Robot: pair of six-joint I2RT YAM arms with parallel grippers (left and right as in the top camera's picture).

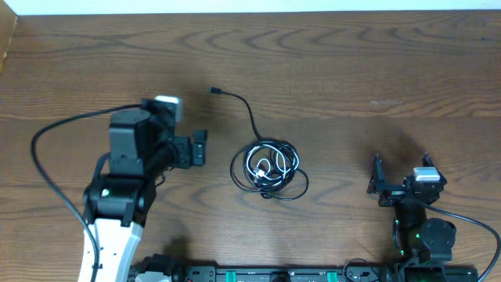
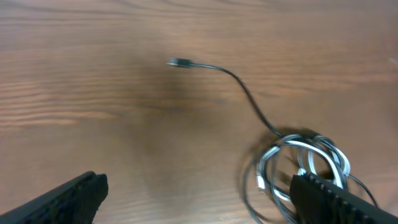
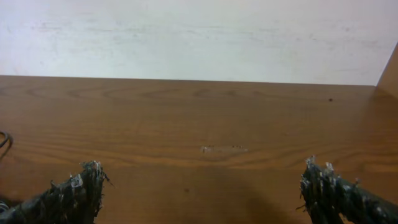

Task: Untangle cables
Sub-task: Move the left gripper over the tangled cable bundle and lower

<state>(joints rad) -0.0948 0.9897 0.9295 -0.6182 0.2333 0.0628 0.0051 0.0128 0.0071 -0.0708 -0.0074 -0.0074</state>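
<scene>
Fingers [image 2: 68,196] of the left gripper [image 1: 200,148] are spread wide and hold nothing, and so are those of the right gripper [image 1: 401,166]. The cables [image 1: 270,168], black strands with one white, lie coiled on the brown wood-grain counter [image 1: 352,63] between the arms, nearer the left gripper. One black lead trails off to a small plug [image 1: 215,92]. A pale wall [image 3: 199,37] rises behind the counter's far edge.

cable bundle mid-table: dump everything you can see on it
The cable bundle is a loose round coil of thin cords, black ones looped together with one white cord. It lies flat on the wooden table, near the middle. One black lead trails out of the coil toward the far left and ends in a small plug. It is tangled, not yet separated. In the overhead view only the table touches it.
</scene>
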